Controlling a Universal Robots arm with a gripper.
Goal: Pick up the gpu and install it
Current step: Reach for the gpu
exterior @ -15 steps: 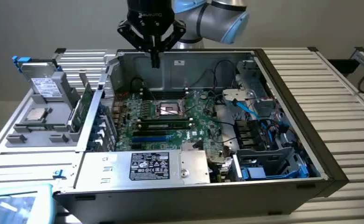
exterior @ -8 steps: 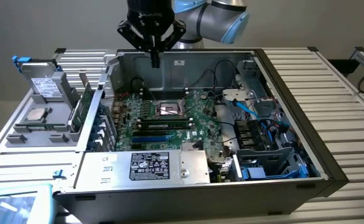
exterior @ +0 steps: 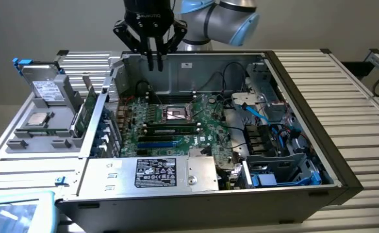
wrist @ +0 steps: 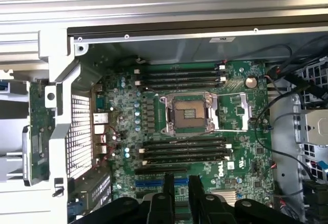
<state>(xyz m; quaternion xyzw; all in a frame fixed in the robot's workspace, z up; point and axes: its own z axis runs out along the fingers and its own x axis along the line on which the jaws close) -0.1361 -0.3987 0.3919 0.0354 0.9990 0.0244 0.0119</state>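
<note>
Gripper [exterior: 154, 62] narrowly parted, empty, over case [exterior: 196, 73] far wall; gpu [exterior: 84, 116] on edge outside case, ext. view's left.

Arm [exterior: 225, 19] comes in at the top of the exterior view, silver tube with light-blue joint caps, bending toward that view's left into the black wrist [exterior: 149, 6]. Gripper [exterior: 154, 67] hangs from it pointing straight down, black linkages splayed out on both sides, the two fingers [exterior: 149, 57] running down close together. In the wrist view the fingers [wrist: 168, 196] stand side by side, near parallel, a narrow gap between them, jaws parted.
</note>
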